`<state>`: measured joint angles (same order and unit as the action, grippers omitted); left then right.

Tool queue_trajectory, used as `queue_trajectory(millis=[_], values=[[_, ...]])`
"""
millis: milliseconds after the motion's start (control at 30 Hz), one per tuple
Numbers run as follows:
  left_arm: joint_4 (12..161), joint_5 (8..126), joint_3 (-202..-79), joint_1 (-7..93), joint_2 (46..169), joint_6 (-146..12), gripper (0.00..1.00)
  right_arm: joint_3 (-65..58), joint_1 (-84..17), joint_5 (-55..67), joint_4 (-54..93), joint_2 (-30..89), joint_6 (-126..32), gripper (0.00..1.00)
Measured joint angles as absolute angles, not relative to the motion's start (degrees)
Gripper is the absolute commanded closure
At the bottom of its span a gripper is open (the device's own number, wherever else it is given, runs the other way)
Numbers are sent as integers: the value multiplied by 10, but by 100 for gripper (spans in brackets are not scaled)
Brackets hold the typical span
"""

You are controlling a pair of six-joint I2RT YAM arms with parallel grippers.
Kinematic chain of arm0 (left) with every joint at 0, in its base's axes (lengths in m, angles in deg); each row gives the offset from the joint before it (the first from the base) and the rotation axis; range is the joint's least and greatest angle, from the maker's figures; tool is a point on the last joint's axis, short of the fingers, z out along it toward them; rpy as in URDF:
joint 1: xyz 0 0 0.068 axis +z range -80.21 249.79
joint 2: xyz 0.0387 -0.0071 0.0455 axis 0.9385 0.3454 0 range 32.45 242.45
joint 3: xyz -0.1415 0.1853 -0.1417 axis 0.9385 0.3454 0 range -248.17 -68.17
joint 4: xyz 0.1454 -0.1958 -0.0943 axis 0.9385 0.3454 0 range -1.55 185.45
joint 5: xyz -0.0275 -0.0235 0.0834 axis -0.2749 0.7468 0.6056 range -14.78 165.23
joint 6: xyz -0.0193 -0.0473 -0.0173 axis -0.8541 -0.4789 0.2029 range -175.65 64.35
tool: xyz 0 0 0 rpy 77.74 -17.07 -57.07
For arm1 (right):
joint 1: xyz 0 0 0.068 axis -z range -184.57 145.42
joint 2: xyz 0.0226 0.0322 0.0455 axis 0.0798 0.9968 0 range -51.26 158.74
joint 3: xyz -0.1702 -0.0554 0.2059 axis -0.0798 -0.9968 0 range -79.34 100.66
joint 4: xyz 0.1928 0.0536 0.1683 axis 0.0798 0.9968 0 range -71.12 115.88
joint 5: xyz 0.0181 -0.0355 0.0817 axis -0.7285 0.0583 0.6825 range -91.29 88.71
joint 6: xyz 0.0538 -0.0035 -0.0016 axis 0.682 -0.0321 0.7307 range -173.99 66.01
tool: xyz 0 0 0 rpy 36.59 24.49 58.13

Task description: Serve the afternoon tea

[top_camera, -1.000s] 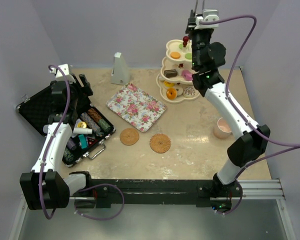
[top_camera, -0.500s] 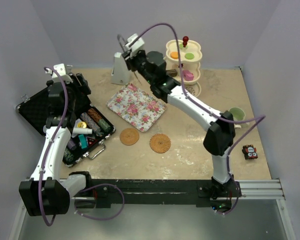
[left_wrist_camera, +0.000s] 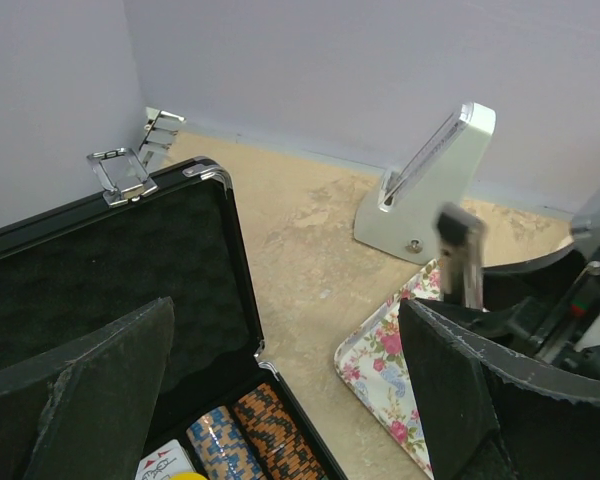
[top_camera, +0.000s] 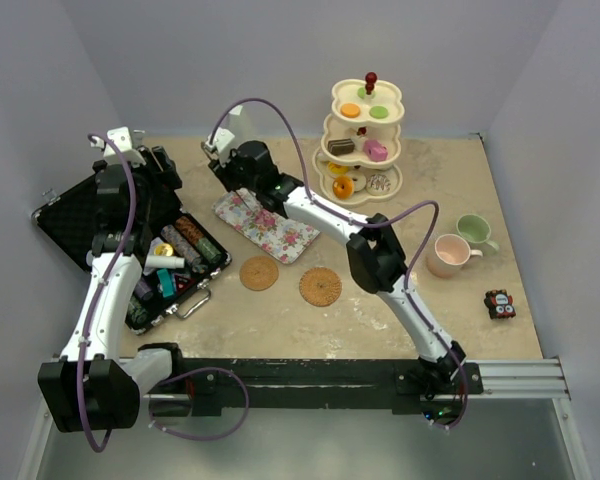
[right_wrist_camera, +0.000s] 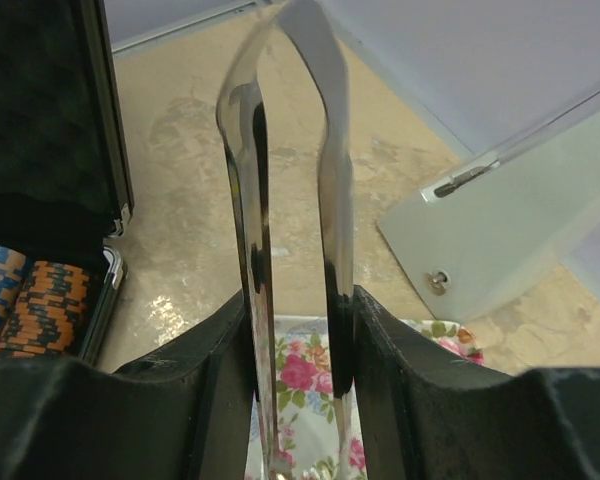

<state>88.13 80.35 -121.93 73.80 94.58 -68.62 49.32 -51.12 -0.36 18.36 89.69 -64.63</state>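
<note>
- Top view, left arm: raised over the open black case (top_camera: pixel 70 225) at the table's (top_camera: pixel 380 320) left side. The left claw (top_camera: pixel 165 170) is above the case's far end.
- Top view, right arm: stretched long and low across the table to the left. The right claw (top_camera: pixel 240 170) sits over the far corner of the flowered tray (top_camera: pixel 285 235).
- Top view, tea things: the stand (top_camera: pixel 365 199) is at the far edge, right of centre, with cakes (top_camera: pixel 377 150) on its tiers. The green mug (top_camera: pixel 475 230) and pink mug (top_camera: pixel 448 255) stand near each other at the right. Two coasters (top_camera: pixel 259 272) (top_camera: pixel 321 286) lie just in front of the tray. A small toy (top_camera: pixel 498 303) sits near the right front corner.
- Left wrist view: the left claw (left_wrist_camera: pixel 280 390) is spread wide with nothing in it. Shown clearly here are the case's lid latches (left_wrist_camera: pixel 120 172) and the whole grey wedge (left_wrist_camera: pixel 430 180) beyond the tray (left_wrist_camera: pixel 380 370). Part of the right arm (left_wrist_camera: pixel 565 300) is over the tray.
- Right wrist view: the right claw (right_wrist_camera: pixel 295 310) is clamped on shiny metal tongs (right_wrist_camera: pixel 245 200), whose two blades point down towards the tray. The top view does not make this grip clear. Below them are the tray (right_wrist_camera: pixel 435 345), chips (right_wrist_camera: pixel 30 300) in the case (right_wrist_camera: pixel 50 120), and the wedge (right_wrist_camera: pixel 510 220).
</note>
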Motion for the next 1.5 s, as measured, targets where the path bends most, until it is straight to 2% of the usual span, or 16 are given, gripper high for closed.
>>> queue_trajectory(millis=[400,833,1333,1500], values=[[881,797,-1220,738,946,-686,2,544,-511,-2,103,978,-643,48],[882,784,-1220,738,949,-690,2,580,-511,10,-21,1079,-589,30],[882,784,-1220,738,949,-692,2,602,-511,8,-60,1085,-564,16],[882,784,-1220,738,950,-692,2,572,-511,8,-60,1069,-566,14]])
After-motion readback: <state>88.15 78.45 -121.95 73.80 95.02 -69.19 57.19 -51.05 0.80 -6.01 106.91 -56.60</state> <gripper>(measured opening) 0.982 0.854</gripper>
